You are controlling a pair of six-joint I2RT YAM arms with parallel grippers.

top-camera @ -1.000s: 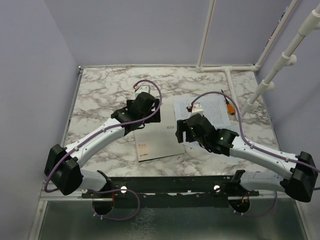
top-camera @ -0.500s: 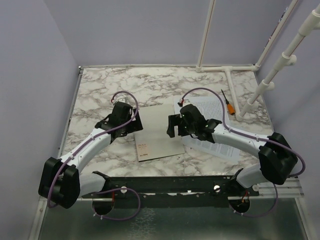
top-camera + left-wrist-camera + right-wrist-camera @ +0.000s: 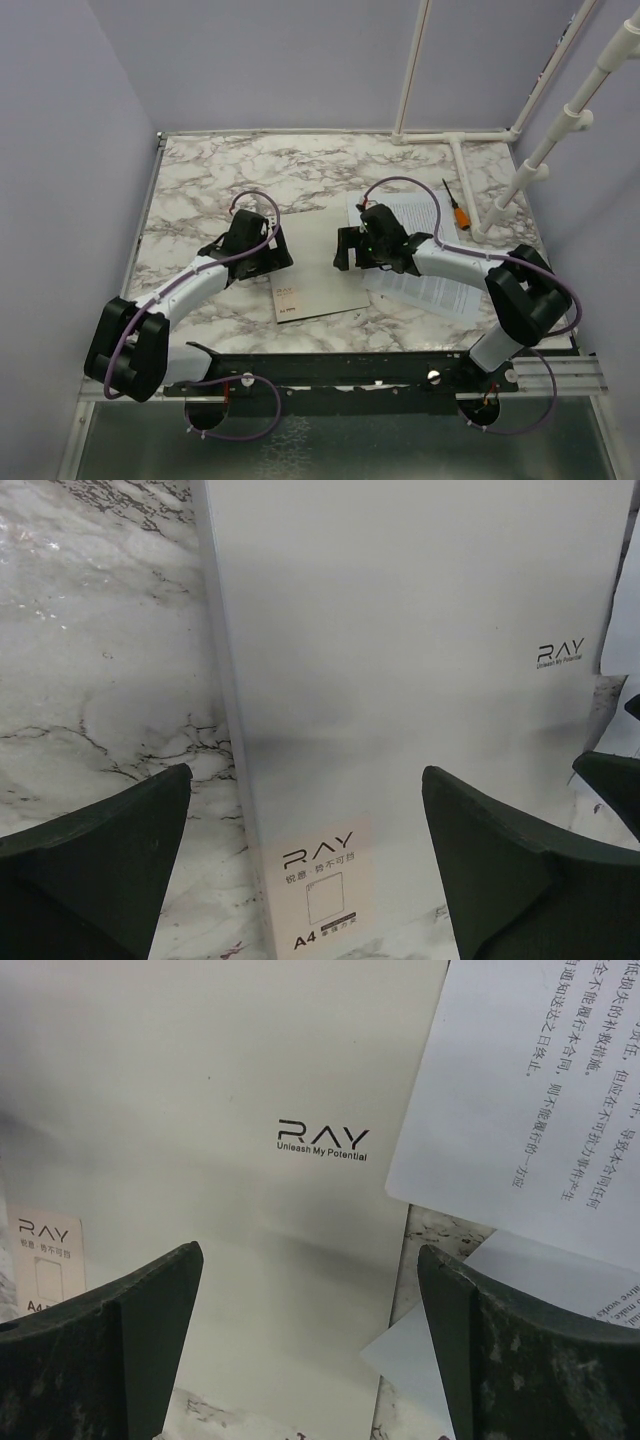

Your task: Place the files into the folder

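**Desk:** What are the grippers doing?

**Photographer:** Both are standing wide open and holding nothing. The left gripper [image 3: 305,775] is hovering low over the left long edge of the folder [image 3: 400,630]. One finger [image 3: 100,860] is hanging over the marble table [image 3: 90,630] and the other over the grey cover. The right gripper [image 3: 310,1252] is facing it from the opposite side, straddling the folder's right edge, with its right finger hanging over the papers. The wrist views are not showing whether any fingertip is touching down.

**Desk:** How is the folder looking?

**Photographer:** It is lying shut and flat at the middle of the table, matte grey cover up, between the two grippers. It is carrying a small black "RAY" logo [image 3: 322,1136] near the right edge. A pale label [image 3: 325,890] reading "RAY" and "A4" is sitting at its near left corner.

**Desk:** And the files?

**Photographer:** The files [image 3: 425,215], two white sheets crowded with small black print, are lying outside the folder, just to its right. They are fanned one over the other. A corner of the far sheet [image 3: 540,1090] is lapping over the cover's right edge, close beside the right gripper. Beyond them, an orange-handled screwdriver [image 3: 457,213] is lying near the white pipe frame [image 3: 520,170].
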